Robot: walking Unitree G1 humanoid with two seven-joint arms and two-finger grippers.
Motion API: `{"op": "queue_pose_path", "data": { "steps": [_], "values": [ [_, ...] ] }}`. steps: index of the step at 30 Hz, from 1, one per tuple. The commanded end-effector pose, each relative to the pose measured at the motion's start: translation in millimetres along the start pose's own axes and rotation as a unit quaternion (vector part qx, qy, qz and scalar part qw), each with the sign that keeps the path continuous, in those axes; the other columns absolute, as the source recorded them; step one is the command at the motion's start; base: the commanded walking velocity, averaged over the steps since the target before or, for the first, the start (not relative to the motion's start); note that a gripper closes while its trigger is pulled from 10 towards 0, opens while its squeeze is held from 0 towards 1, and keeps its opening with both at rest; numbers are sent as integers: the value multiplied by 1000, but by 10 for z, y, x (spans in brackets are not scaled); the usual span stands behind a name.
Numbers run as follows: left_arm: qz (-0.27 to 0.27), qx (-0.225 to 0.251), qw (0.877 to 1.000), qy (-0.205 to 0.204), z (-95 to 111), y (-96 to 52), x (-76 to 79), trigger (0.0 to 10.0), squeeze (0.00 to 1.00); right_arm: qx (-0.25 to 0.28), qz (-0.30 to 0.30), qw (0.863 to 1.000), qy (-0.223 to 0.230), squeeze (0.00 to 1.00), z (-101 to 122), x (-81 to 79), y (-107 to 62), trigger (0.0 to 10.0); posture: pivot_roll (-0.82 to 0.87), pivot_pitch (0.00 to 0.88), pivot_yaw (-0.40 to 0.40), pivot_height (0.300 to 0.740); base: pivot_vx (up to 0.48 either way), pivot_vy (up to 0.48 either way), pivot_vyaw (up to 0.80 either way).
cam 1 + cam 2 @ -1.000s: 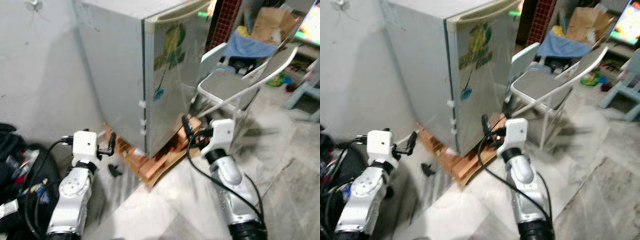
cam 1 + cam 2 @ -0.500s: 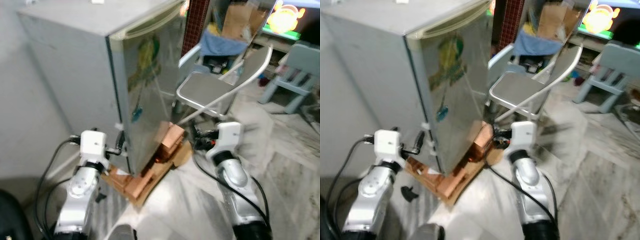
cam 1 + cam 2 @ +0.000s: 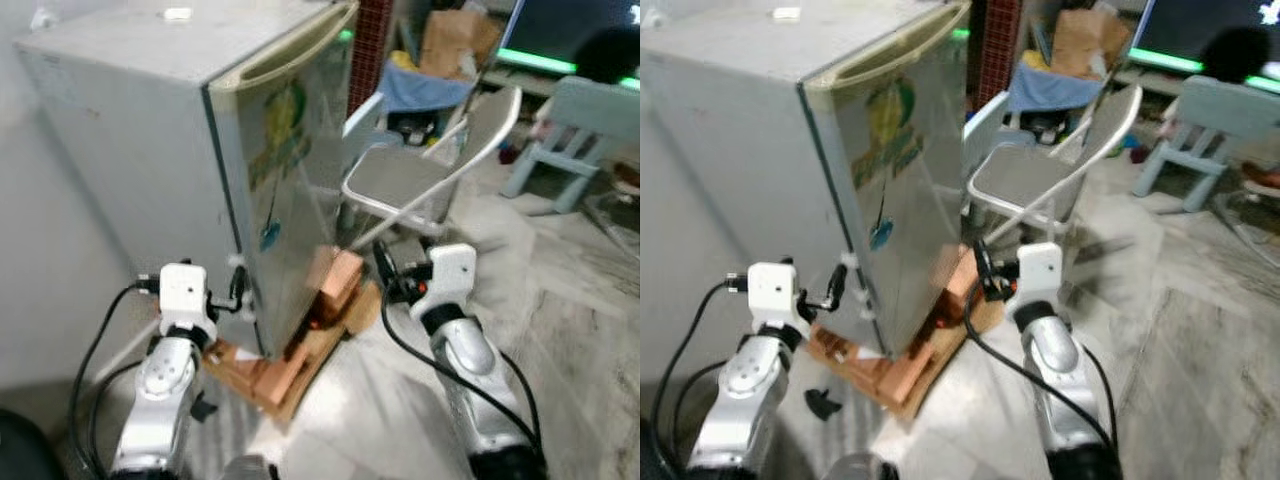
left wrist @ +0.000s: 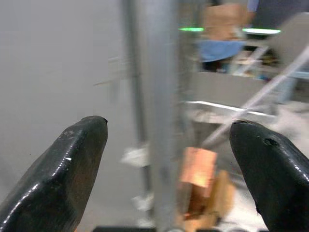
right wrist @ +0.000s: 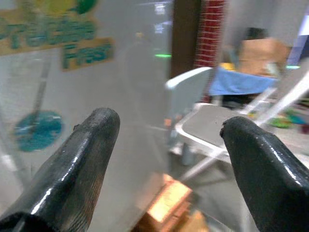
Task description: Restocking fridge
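The small silver fridge (image 3: 200,150) with closed door stands on wooden blocks (image 3: 290,360), now nearer and farther left: the robot has approached. Left gripper (image 4: 169,159) and right gripper (image 5: 166,159) are spread, empty, near its lower door edge.
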State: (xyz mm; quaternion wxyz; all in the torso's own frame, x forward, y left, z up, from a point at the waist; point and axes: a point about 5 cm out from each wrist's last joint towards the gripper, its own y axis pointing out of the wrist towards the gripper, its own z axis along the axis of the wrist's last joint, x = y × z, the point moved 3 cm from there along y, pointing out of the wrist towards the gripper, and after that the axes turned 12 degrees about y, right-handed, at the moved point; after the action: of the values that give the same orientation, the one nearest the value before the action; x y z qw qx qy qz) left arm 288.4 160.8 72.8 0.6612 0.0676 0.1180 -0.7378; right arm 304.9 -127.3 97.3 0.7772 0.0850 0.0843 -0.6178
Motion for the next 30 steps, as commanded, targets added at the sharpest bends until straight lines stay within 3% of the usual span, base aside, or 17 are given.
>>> {"op": "queue_pose_path", "data": {
  "steps": [1,9,22,30],
  "values": [
    [-13,17,1000,0,84,15,52,10000,0,8,-9,1000,-2,0,46,30,-14,10000,87,0,-18,740,0,0,-638],
    [-15,26,1000,3,114,21,77,10000,0,7,-9,1000,-3,0,42,25,-23,10000,83,0,-15,740,0,0,-141],
    [27,22,999,3,107,108,-40,10000,0,2,-11,1000,-4,0,32,26,-82,10000,73,0,-25,740,0,0,0],
    [94,8,996,-7,92,308,-292,10000,0,-7,-12,1000,-5,0,38,31,-195,10000,38,20,-17,740,0,0,-133]
  ]
}}
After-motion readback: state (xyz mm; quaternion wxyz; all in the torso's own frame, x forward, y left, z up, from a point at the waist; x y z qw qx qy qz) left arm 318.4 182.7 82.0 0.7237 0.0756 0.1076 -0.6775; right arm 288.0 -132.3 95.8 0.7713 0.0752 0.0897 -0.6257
